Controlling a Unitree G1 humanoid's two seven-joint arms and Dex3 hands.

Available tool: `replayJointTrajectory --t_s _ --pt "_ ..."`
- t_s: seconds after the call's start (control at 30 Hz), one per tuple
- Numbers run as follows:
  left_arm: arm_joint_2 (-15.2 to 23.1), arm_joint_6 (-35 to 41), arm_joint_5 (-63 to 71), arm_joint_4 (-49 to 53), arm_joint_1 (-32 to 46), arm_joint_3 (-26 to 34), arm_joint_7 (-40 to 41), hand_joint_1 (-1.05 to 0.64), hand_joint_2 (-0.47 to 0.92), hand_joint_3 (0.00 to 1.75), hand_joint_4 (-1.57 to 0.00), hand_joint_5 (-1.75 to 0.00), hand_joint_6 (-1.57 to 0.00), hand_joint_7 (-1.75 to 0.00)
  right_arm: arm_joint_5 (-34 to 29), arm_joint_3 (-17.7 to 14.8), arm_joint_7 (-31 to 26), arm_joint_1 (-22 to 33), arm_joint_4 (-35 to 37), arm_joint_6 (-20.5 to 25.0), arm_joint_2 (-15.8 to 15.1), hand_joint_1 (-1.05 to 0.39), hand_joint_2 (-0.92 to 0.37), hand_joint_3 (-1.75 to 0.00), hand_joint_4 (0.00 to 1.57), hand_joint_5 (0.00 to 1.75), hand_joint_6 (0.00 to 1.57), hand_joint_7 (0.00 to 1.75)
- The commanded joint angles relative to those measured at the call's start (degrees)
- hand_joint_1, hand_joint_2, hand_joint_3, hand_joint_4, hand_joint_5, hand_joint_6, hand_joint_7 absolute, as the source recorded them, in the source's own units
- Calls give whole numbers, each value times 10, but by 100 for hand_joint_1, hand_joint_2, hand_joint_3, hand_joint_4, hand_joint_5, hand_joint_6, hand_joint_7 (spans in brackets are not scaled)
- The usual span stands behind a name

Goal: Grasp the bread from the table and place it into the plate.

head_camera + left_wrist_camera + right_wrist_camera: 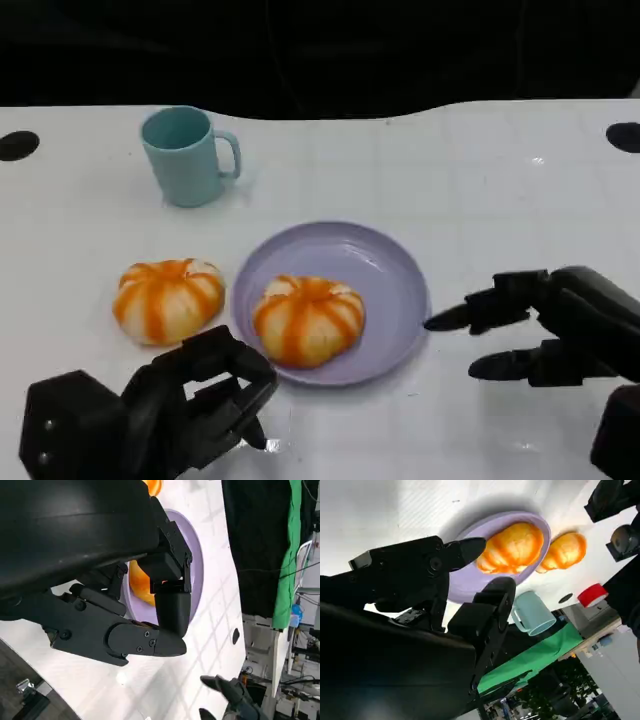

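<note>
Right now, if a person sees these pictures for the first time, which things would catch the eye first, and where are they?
First come the two orange-striped breads: one bread lies in the lilac plate at the middle, the other bread on the white table just left of the plate. Next, the black left hand and right hand hold nothing near the front, and a teal mug stands behind.
</note>
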Motion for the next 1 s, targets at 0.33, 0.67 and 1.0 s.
replayJointTrajectory --t_s 0.33,0.67,1.0 --pt "3 -1 -3 -11 5 4 5 -53 92 27 -73 -175 -74 -140 -25 -20 13 71 -66 37 -40 -8 -54 -82 81 161 102 73" --pt "7 12 -4 -22 10 5 5 -53 92 27 -73 -175 -74 -139 -53 -12 -16 75 -35 11 -31 -7 -39 -120 80 172 88 108" --pt "9 6 -7 -15 7 10 -1 -52 92 26 -74 -175 -75 -138 -65 -8 -54 62 6 -21 -19 -6 -36 -131 85 175 77 145"
